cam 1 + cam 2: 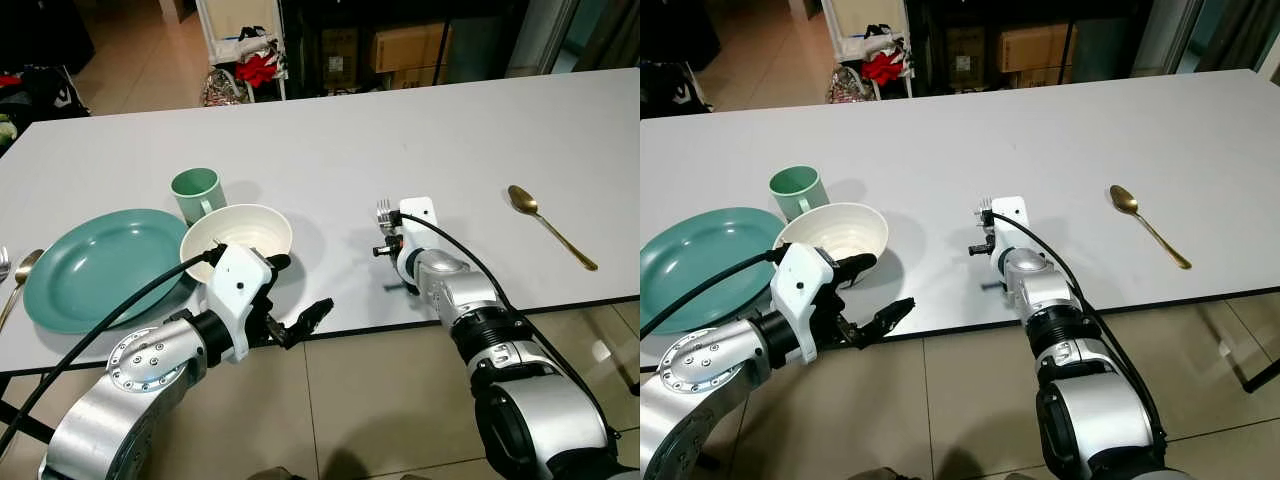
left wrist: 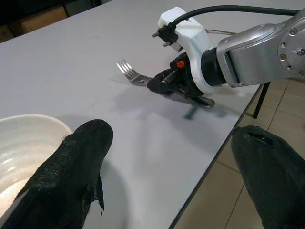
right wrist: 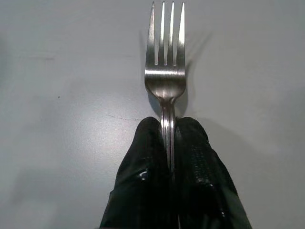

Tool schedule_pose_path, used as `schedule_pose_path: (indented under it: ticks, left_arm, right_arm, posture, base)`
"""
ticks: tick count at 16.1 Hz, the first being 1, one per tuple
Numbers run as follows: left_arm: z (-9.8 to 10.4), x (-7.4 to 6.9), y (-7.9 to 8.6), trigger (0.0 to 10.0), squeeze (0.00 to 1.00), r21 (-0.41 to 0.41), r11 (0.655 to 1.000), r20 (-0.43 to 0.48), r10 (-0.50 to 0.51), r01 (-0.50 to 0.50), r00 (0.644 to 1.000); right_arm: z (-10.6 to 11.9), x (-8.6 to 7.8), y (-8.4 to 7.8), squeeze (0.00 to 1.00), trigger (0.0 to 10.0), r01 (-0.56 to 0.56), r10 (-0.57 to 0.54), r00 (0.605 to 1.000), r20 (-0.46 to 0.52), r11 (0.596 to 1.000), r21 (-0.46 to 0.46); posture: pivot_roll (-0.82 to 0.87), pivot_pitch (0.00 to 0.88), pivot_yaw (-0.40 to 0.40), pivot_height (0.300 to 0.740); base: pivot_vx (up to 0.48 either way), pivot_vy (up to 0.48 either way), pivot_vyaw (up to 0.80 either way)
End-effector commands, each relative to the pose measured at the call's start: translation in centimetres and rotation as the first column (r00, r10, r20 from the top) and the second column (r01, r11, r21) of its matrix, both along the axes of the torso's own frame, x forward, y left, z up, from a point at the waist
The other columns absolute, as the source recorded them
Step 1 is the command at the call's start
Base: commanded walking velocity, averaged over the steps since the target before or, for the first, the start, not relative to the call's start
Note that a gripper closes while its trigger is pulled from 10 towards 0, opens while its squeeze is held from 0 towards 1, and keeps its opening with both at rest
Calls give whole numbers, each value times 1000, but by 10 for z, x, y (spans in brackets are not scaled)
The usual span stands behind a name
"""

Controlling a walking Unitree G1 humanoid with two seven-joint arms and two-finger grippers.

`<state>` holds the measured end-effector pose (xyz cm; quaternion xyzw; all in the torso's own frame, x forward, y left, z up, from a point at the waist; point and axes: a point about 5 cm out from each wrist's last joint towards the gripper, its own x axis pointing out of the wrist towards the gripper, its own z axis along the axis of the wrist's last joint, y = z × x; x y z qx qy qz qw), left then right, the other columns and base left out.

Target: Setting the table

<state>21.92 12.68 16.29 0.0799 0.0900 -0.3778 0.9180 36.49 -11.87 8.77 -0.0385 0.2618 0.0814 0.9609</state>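
My right gripper (image 3: 167,126) is shut on the handle of a silver fork (image 3: 165,81). The fork (image 1: 383,210) is held low over the white table (image 1: 400,130) near its front edge, tines pointing away from me. My left gripper (image 1: 295,290) stands open at the front edge, nothing between its fingers. One finger is beside the rim of a white bowl (image 1: 240,232); the other hangs past the table edge. A green mug (image 1: 196,192) stands behind the bowl. A green plate (image 1: 100,265) lies to the left, touching the bowl.
A gold spoon (image 1: 548,226) lies on the table's right side. Another spoon (image 1: 20,275) lies left of the plate at the picture's edge. Beyond the far edge are boxes (image 1: 405,48) and a cluttered rack (image 1: 245,55). Tiled floor lies below the front edge.
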Motion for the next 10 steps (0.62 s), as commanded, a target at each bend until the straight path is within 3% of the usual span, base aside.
schedule_pose_path:
  ticks: [1,6,10]
  left_arm:
    - [3,-2,0,10000,0,1,1000,6,0,0,1000]
    - [7,1,1,10000,0,-18,999,37,39,-39,999]
    - [20,10,15,10000,0,-113,970,102,227,-216,968]
  right_arm:
    - [-1,1,4,1000,10000,1,-1,1000,-13,1000,11]
    - [18,3,0,1000,10000,48,-50,997,66,998,32]
    - [71,-32,-7,1000,10000,27,-61,965,255,990,136]
  posture:
    - [10,0,71,740]
    - [10,0,58,740]
    - [-6,0,54,740]
  base:
    - [0,0,0]
    - [0,0,0]
    - [0,0,0]
